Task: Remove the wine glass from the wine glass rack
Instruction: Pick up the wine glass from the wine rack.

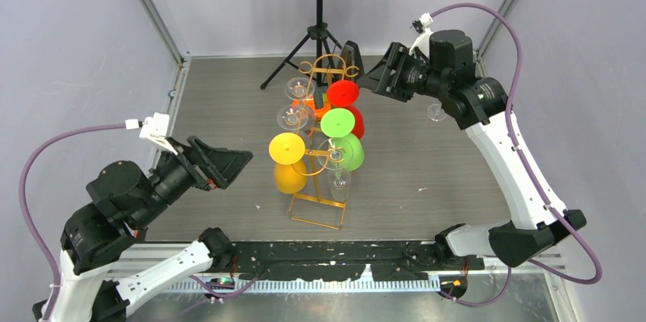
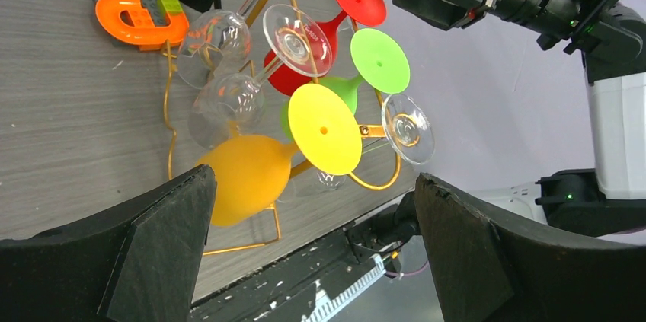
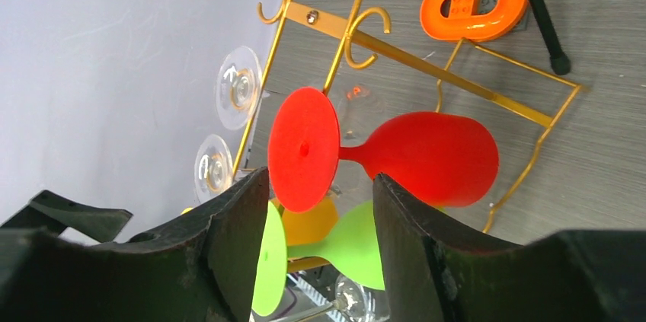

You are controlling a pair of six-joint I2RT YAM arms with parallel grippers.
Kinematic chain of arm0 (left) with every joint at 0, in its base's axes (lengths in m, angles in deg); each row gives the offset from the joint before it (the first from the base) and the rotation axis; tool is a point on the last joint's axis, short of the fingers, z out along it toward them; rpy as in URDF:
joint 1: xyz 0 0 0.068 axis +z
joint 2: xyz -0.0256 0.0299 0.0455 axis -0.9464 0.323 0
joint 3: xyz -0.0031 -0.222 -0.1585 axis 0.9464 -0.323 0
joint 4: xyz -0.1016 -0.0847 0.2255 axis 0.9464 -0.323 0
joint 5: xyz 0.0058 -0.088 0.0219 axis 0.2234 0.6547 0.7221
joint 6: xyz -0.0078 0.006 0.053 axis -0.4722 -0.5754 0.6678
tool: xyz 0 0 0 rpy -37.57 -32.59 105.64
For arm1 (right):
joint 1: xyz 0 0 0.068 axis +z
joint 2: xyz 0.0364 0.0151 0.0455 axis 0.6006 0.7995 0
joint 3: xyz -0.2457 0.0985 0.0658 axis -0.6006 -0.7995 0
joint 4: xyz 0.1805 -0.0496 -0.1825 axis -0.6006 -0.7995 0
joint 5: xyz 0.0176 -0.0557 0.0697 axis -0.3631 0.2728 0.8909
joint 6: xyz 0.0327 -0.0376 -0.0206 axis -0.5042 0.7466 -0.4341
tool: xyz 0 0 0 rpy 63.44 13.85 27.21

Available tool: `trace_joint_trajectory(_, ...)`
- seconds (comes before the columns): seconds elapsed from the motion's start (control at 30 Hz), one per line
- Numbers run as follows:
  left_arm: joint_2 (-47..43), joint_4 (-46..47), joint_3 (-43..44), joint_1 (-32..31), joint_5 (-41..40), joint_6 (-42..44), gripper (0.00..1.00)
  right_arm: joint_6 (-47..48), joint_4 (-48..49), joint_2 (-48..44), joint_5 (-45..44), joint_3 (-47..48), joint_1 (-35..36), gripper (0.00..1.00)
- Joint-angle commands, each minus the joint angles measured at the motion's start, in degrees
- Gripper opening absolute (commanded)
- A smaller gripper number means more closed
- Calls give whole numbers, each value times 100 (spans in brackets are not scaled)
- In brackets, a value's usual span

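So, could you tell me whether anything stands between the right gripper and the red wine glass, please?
Nothing visible does. The foot of the red wine glass faces the right gripper directly, open air between them; the green glass hangs beyond it on the wine glass rack.

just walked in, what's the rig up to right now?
The right gripper is at the far end of the wine glass rack, jaws apart, with the foot of the red wine glass just ahead of its fingertips. It has no grip yet, and the glass hangs upside down on the rack. The left gripper is open and hovers off the rack's left side, facing the yellow glass and touching nothing.
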Motion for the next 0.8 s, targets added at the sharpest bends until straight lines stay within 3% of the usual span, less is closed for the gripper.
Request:
trace_joint_trajectory(0.0, -145, 383, -180, -9, -148, -327, 99, -369, 672, 10, 235, -48, -24, 58)
trace_joint_trajectory(0.77, -410, -85, -39, -9, -394, -211, 99, -771, 1271, -30, 461, -846, 12, 46)
